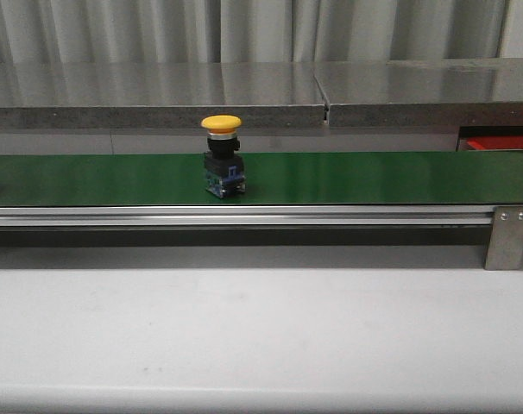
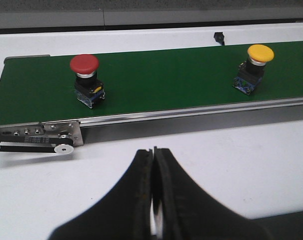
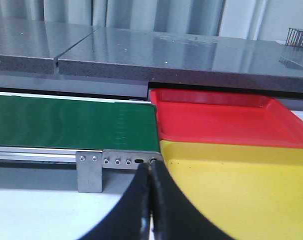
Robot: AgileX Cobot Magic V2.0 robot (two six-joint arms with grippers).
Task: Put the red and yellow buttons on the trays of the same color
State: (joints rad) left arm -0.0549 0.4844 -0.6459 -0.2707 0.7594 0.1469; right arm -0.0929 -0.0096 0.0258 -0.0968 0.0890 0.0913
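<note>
Standing upright on green belt (image 2: 166,85): yellow button (image 2: 253,67), red button (image 2: 86,80), well apart; red tray (image 3: 226,120) adjoined yellow tray (image 3: 241,185); left gripper (image 2: 154,200) and right gripper (image 3: 150,205) were closed, empty

- You get no readable text, label, brand, number or sign in any of the three views.
- The small blue patch on the yellow button's (image 1: 222,158) base is too small for you to read.
- The red button's (image 2: 86,80) base shows you a blue and yellow patch, also illegible.
</note>
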